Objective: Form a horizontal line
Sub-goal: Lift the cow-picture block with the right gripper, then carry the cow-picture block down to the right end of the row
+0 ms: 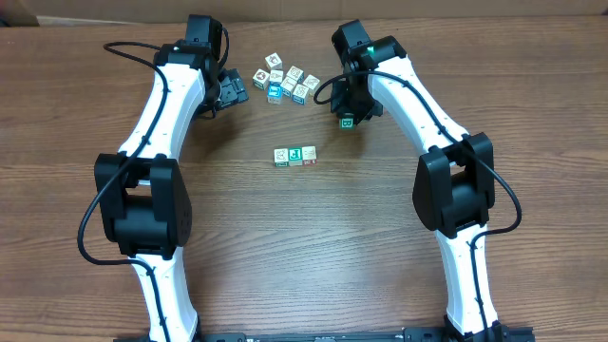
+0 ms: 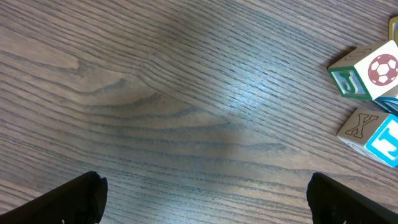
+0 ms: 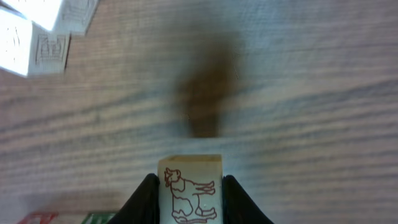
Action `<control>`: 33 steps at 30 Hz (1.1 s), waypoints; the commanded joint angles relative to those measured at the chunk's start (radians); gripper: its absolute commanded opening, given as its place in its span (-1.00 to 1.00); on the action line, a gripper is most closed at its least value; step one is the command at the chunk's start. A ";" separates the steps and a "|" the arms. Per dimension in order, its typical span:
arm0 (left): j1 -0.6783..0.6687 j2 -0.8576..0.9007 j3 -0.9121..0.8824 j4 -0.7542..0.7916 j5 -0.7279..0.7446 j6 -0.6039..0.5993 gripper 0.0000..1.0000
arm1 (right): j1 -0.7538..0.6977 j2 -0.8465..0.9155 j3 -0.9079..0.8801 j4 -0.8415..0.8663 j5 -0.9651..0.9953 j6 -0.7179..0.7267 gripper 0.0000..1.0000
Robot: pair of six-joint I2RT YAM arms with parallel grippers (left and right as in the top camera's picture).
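On the wooden table [image 1: 380, 237], the left gripper [image 1: 235, 91] rests spread wide and empty beside the loose clump of cubes [image 1: 286, 80], apparently parked out of the way. The short row of cubes [image 1: 295, 156] lies mid-table, seemingly three long, though they are too small to count surely. The right gripper [image 1: 348, 119] is clenched on a cube [image 3: 189, 186] held above the wood, likely meant for the row's right end.

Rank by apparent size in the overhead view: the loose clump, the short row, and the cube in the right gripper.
1. loose clump, the widest spread
2. short row, three cubes long
3. cube in the right gripper, clearly smallest
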 commanded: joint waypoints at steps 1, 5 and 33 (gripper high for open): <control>-0.001 0.014 0.019 -0.002 -0.010 0.015 1.00 | 0.005 -0.033 -0.005 -0.022 -0.050 0.003 -0.53; -0.001 0.014 0.019 -0.002 -0.010 0.015 1.00 | 0.017 -0.033 -0.006 -0.044 -0.050 0.003 -0.52; -0.001 0.014 0.019 -0.002 -0.010 0.015 1.00 | 0.051 -0.033 -0.142 0.034 -0.050 0.003 0.10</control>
